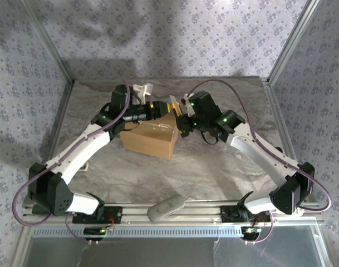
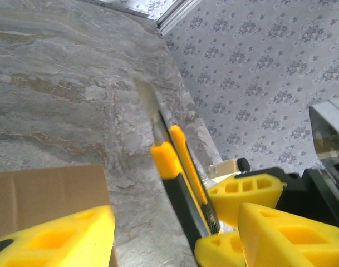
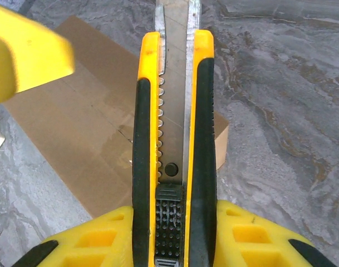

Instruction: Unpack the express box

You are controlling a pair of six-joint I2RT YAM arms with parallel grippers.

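Item one: my right gripper (image 3: 172, 247), closed on the yellow-and-black plastic snap-off utility knife (image 3: 172, 128). The handle is pinched between both yellow fingers and the steel blade is slid out, pointing away from my wrist. Item two: my left gripper (image 2: 175, 231), jaws parted roughly halfway and holding nothing. The knife handle is out ahead of its fingertips (clear of one finger; I cannot tell whether it touches the other). Item three: the express box (image 1: 150, 142), a plain brown corrugated cardboard carton. It lies flat near the middle of the grey marbled table (image 1: 214, 172), top flaps shut, with a glossy strip of clear tape along the seam. My two grippers meet over its far right corner, and the knife is held above the cardboard; I cannot tell whether the blade touches it. Item four: a pale grey oblong object (image 1: 166, 207), kind not clear, at the near edge of the table between my two bases, well apart from the carton.
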